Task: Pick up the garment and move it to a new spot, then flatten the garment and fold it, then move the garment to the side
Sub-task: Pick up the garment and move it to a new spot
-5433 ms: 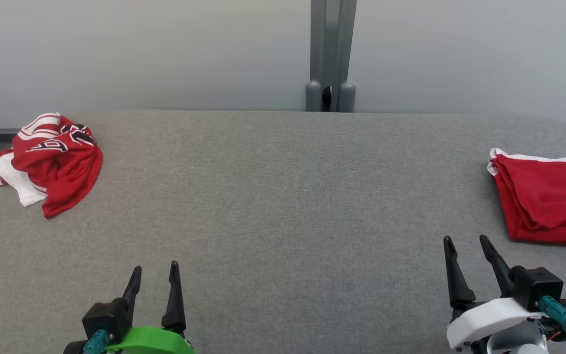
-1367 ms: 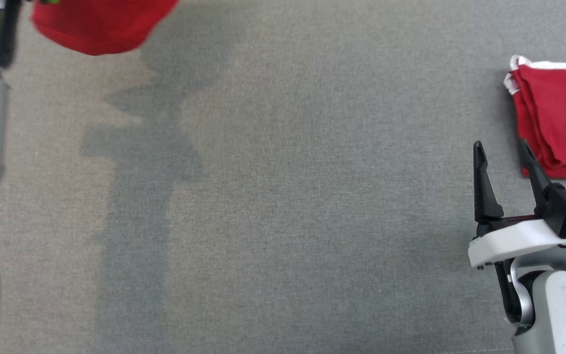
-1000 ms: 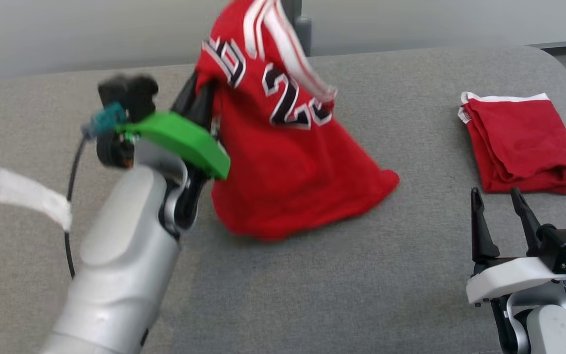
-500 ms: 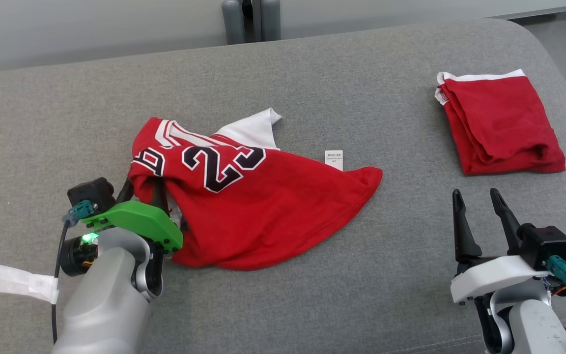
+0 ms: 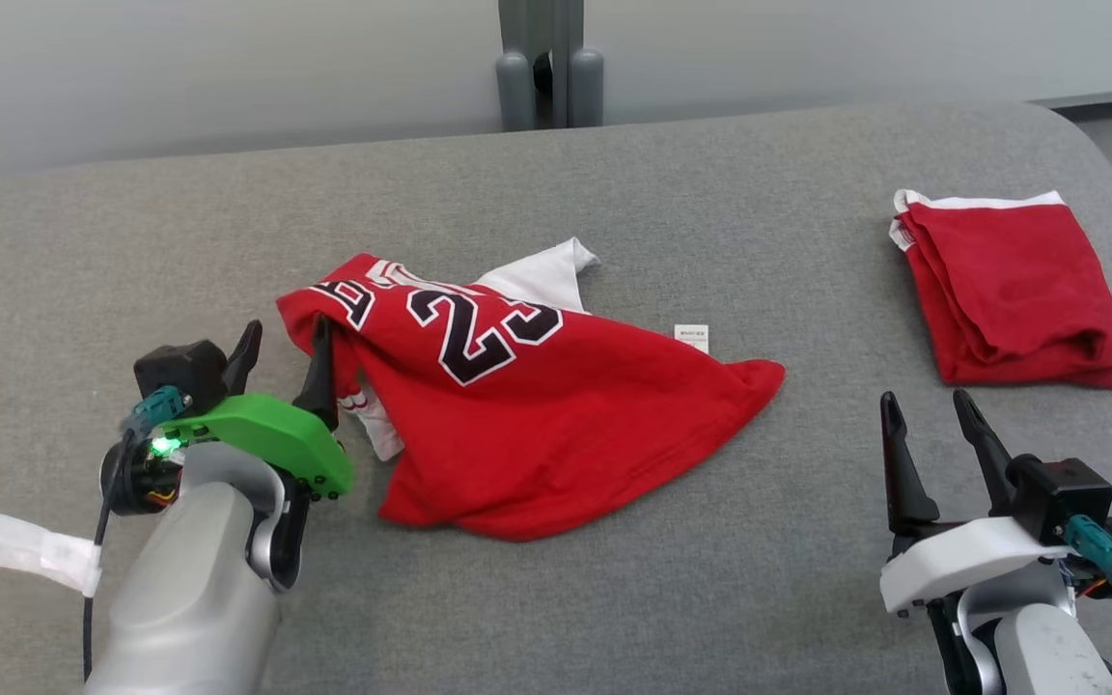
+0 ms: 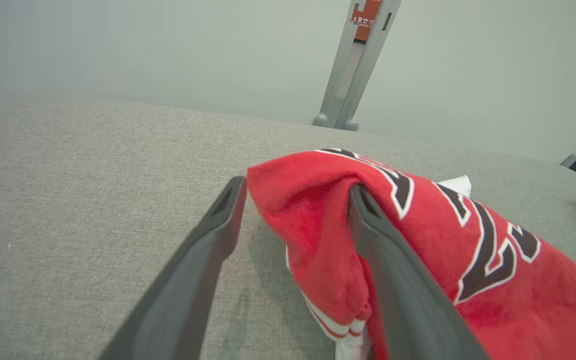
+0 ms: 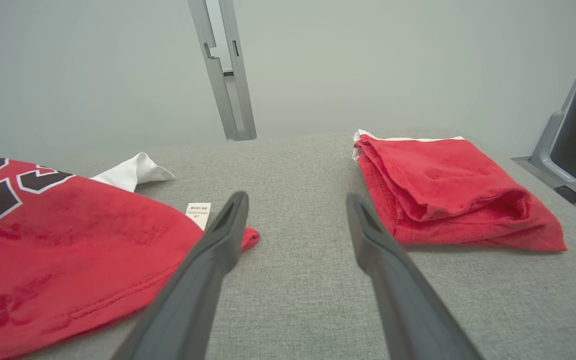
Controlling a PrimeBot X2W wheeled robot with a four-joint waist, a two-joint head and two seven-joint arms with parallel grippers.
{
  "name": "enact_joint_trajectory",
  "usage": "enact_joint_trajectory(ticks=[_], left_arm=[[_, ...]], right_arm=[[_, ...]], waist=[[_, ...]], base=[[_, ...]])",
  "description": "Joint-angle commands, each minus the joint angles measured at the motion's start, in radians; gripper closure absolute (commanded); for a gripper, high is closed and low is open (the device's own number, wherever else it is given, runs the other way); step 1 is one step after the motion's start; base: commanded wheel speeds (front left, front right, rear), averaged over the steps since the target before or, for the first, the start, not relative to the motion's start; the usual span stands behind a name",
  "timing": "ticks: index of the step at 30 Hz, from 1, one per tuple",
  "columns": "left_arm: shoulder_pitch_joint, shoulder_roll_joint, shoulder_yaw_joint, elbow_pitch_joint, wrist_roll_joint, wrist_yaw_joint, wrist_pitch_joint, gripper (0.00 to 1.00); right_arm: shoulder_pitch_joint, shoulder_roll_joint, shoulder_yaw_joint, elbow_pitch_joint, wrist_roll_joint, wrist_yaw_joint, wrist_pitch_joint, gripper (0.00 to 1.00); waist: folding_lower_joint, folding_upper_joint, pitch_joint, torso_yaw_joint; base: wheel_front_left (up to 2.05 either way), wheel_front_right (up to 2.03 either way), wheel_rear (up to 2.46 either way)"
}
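Observation:
The garment (image 5: 537, 405), a red jersey with black-and-white number 23 and white trim, lies crumpled in the middle of the grey table (image 5: 556, 598). My left gripper (image 5: 286, 346) is open at the jersey's left edge. In the left wrist view the garment (image 6: 443, 250) drapes over the right finger (image 6: 393, 265), and a fold hangs between the wide-apart fingers of my left gripper (image 6: 295, 187). My right gripper (image 5: 925, 401) stands open and empty near the table's front right. In the right wrist view the gripper (image 7: 296, 199) hovers over bare table, with the jersey's hem (image 7: 68, 250) to its left.
A folded red garment (image 5: 1014, 290) rests at the table's right side, also in the right wrist view (image 7: 443, 185). A small white label (image 5: 692, 335) lies beside the jersey. A grey post (image 5: 549, 58) stands behind the table. White tape (image 5: 20, 550) hangs off my left arm.
My left gripper is still open, with the jersey still draped over its right finger. The head camera has shifted a little. The right arm has moved a little.

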Motion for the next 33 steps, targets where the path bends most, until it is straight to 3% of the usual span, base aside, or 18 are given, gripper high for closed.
enact_joint_trajectory(ticks=[1, 8, 23, 33], left_arm=[[0.032, 0.012, -0.001, -0.012, 0.012, -0.006, -0.003, 0.00], [0.131, 0.026, 0.008, -0.106, 0.037, -0.013, -0.002, 0.00], [0.480, 0.008, 0.102, -0.492, 0.114, 0.101, -0.002, 0.00], [0.601, 0.019, 0.105, -0.611, 0.146, 0.148, 0.003, 0.00]], right_arm=[[0.019, -0.002, 0.003, 0.003, 0.006, -0.001, 0.001, 0.00], [0.054, -0.002, 0.009, -0.002, 0.012, -0.001, 0.007, 0.00], [0.132, -0.003, 0.066, -0.019, 0.016, -0.001, 0.010, 0.00], [0.161, -0.002, 0.062, -0.040, 0.019, -0.001, 0.003, 0.00]], waist=[[0.0001, -0.0001, -0.049, 0.047], [0.0001, -0.0001, -0.113, 0.099], [0.0001, -0.0001, -0.160, 0.111], [0.0001, -0.0001, -0.167, 0.096]], base=[[0.00, 0.00, 0.00], [0.00, 0.00, 0.00], [0.00, 0.00, 0.00], [0.00, 0.00, 0.00]])
